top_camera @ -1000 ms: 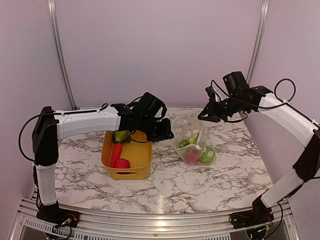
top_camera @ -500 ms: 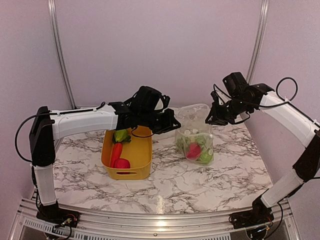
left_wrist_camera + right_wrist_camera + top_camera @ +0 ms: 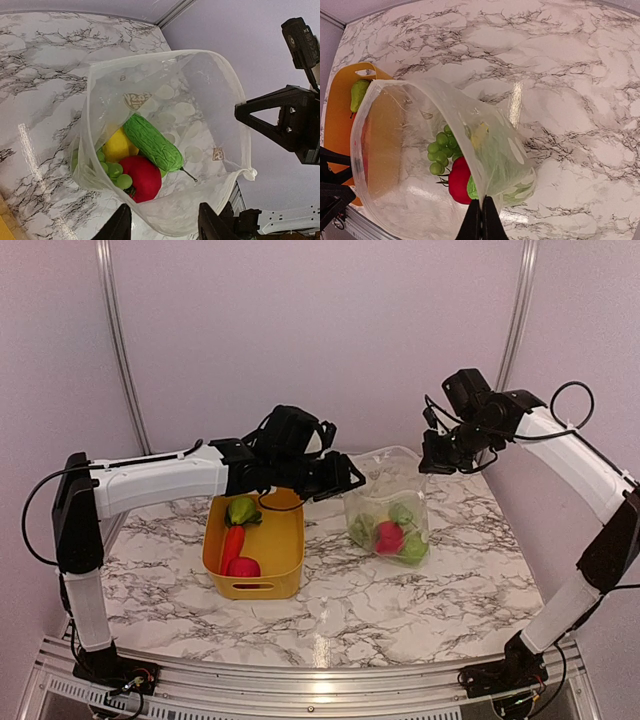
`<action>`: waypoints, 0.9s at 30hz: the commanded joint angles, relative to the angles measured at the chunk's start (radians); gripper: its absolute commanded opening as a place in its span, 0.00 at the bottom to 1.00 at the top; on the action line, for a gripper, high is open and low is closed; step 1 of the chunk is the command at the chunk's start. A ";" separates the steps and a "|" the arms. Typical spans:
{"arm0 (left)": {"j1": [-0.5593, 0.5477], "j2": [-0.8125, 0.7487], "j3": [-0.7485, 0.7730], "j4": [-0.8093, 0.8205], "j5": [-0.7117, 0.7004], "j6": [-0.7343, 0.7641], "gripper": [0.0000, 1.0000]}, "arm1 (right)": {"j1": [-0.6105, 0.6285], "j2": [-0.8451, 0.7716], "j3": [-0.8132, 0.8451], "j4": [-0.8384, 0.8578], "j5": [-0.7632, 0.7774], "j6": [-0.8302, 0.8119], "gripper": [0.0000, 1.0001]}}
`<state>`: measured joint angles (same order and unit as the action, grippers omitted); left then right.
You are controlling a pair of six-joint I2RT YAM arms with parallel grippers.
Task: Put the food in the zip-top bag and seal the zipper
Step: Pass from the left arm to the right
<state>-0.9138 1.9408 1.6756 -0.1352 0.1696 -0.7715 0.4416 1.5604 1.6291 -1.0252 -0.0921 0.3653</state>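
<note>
Nearest the arm bases on the marble table point(image 3: 330, 610) stands one yellow bin point(image 3: 283, 588). It holds three pieces: one green pear-shaped fruit point(image 3: 242, 510), one orange-red carrot point(image 3: 232, 545) and one rounded red piece point(image 3: 245, 567).

Just to the right of the bin, apart from it, is the single zip-top bag point(image 3: 385, 480). It is a clear soft pouch with white round dots, upright with its base down at the table. Its mouth is stretched wide between the two arms. The zipper point(image 3: 150, 54) runs as a thin strip round the rim and is unsealed.

Contents counted inside the bag: one cucumber point(image 3: 152, 142), one lemon point(image 3: 117, 146), one red apple point(image 3: 144, 177), one bunch of green grapes point(image 3: 114, 170) and one round green piece point(image 3: 413, 550) partly hidden by the film.

The left gripper point(image 3: 345, 478) is at the bag's left rim. Its fingers point(image 3: 120, 225) stand apart, with the rim lying between them. The right gripper point(image 3: 433, 458), at the farther right rim, has its fingers pressed together on the bag's edge.
</note>
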 commanded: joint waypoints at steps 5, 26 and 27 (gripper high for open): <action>0.069 -0.221 -0.070 -0.142 -0.176 0.164 0.63 | 0.013 -0.051 -0.004 0.060 -0.067 -0.007 0.00; 0.193 -0.243 -0.318 -0.570 -0.251 0.175 0.61 | 0.054 -0.182 -0.206 0.103 -0.217 0.008 0.00; 0.193 -0.234 -0.318 -0.584 -0.264 0.176 0.61 | 0.055 -0.187 -0.214 0.100 -0.220 0.008 0.00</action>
<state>-0.7197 1.6722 1.3693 -0.6163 -0.0513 -0.5945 0.4770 1.4223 1.4307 -0.9062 -0.2741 0.3702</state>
